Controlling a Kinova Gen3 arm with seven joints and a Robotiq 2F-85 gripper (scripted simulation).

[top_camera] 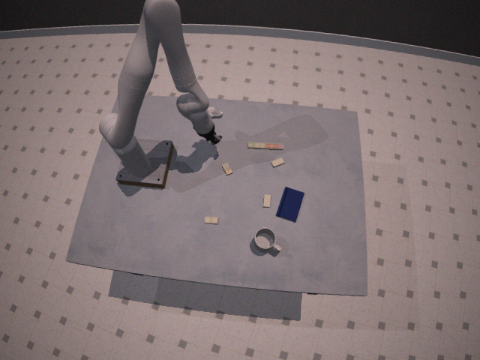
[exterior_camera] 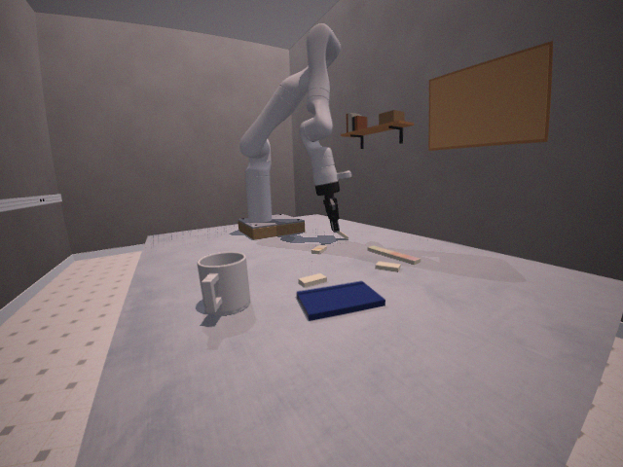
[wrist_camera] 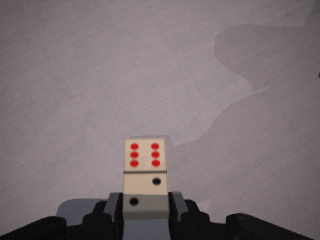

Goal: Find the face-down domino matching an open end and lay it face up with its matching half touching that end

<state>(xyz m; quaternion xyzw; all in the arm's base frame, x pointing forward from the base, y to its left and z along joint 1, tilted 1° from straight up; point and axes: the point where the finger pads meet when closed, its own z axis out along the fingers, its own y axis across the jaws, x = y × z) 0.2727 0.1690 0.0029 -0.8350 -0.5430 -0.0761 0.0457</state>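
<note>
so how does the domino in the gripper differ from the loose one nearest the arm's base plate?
The held domino is clamped in the gripper, tilted, its far end low by the table; the loose domino lies flat. The held one shows six red pips and two black; the loose one's face shows colour, but its pips are too small to count. Both are cream tiles, faces showing.

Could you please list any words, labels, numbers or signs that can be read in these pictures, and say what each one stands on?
No printed words, labels or brands are readable.
Domino held in the end effector: six red pips on the far half, two black pips on the near half.
Line of dominoes: coloured marks, too blurred to count.
Loose domino: marks too small to read.
</note>
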